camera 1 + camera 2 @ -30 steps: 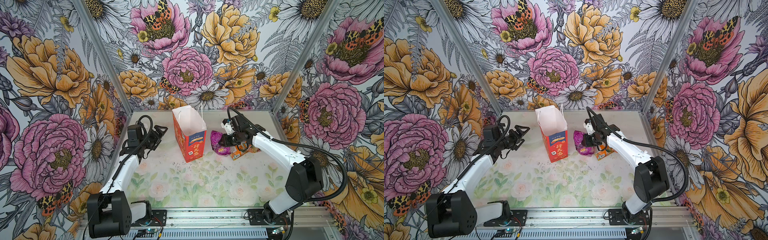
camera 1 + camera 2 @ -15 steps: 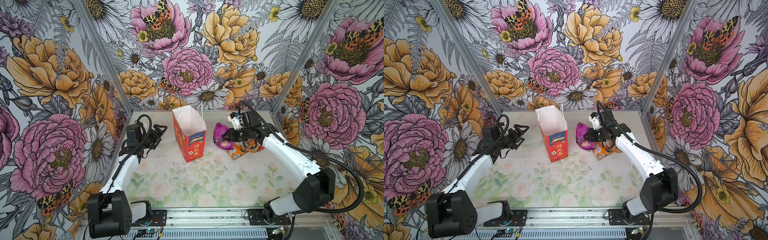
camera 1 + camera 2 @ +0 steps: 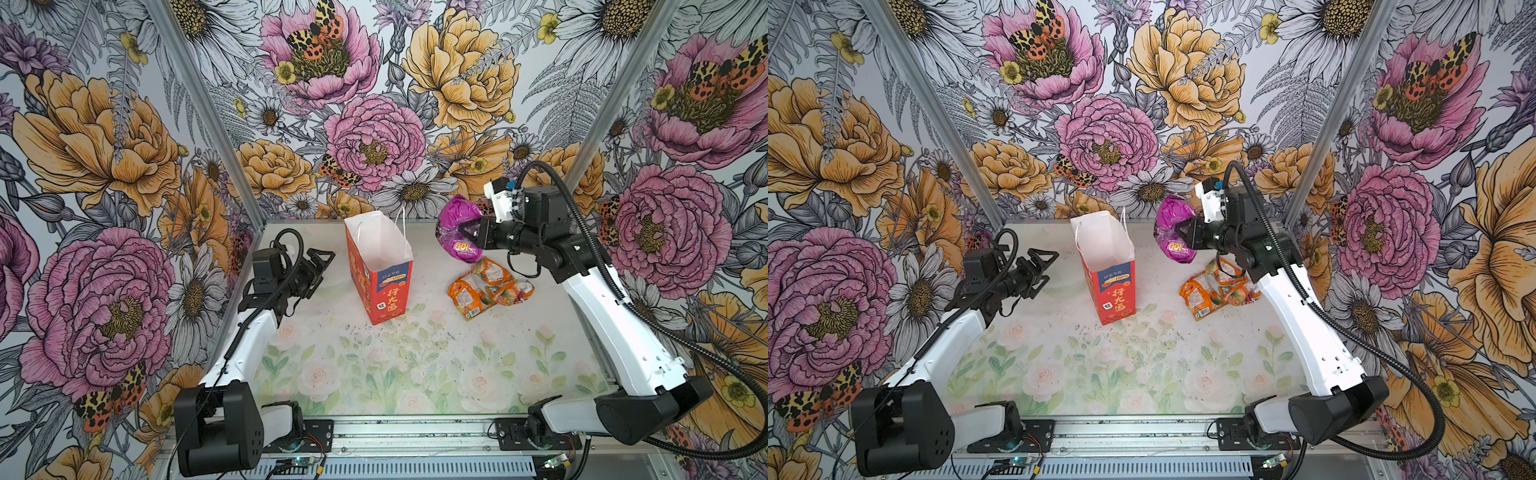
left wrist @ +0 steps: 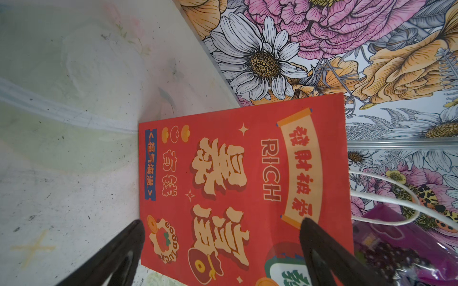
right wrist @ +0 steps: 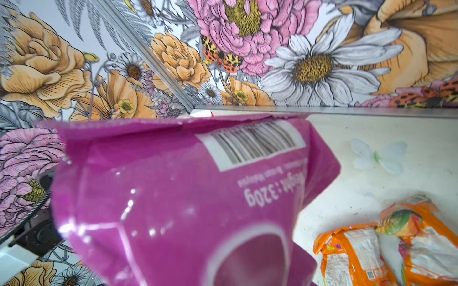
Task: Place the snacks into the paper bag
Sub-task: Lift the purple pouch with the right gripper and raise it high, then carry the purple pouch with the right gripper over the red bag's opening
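top views: high at front, looked down on whole table (image 3: 374, 374)
left wrist: close, faced bag (image 4: 235, 173)
right wrist: sat right against purple packet (image 5: 173, 198)
shared: purple packet showed in all

Bright, even light; soft shadows; purple packet (image 5: 173, 198) glary, blurred.

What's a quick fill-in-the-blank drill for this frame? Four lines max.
1. The right hand grips the ____ packet in the air.
2. The ____ packets lie on the table.
3. The left hand is ____ and empty.
4. The bag stands ____, mouth up.
Missing words: purple; orange; open; upright.
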### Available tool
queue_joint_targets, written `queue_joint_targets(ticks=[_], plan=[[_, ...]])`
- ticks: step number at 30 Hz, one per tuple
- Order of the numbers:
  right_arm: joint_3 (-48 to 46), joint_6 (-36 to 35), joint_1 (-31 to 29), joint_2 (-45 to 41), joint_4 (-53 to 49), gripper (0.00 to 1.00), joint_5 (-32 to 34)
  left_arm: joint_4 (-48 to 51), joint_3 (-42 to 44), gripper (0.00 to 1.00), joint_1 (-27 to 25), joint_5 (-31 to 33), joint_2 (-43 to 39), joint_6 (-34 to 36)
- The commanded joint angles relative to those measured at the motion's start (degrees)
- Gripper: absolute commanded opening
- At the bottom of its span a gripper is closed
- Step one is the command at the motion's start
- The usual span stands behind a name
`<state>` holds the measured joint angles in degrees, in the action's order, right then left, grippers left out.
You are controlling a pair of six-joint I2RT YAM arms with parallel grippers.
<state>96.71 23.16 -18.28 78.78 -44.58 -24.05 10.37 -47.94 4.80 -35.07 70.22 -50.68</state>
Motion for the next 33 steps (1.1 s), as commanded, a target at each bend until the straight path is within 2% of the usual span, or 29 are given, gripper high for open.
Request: queue_joint_targets(ticks=[1,6,11,19,33], plan=[[5.75,1.09,-0.08,-1.82,5.43,0.00,-1.04,-1.84,0.78,0.99,0.63,-1.52,-0.43,-0.38],[9.08,2.74,-1.26,-0.69,10.34,0.00,-3.47,-2.02,0.87,0.99,0.69,-1.65,-0.52,-0.46],[12.94,2.18,-5.49,2.02,13.52,0.00,-3.89,-2.02,0.88,0.99,0.52,-1.46,-0.78,-0.56],[21.45,1.63,-11.71,9.74,14.77,0.00,-4.28,-2.02,1.12,0.99,0.59,-1.47,-1.12,-0.65],[31.26,1.45,-16.34,22.23,14.96,0.00,-3.64,-2.29,1.51,0.99,0.61,-1.80,-1.40,-0.74]])
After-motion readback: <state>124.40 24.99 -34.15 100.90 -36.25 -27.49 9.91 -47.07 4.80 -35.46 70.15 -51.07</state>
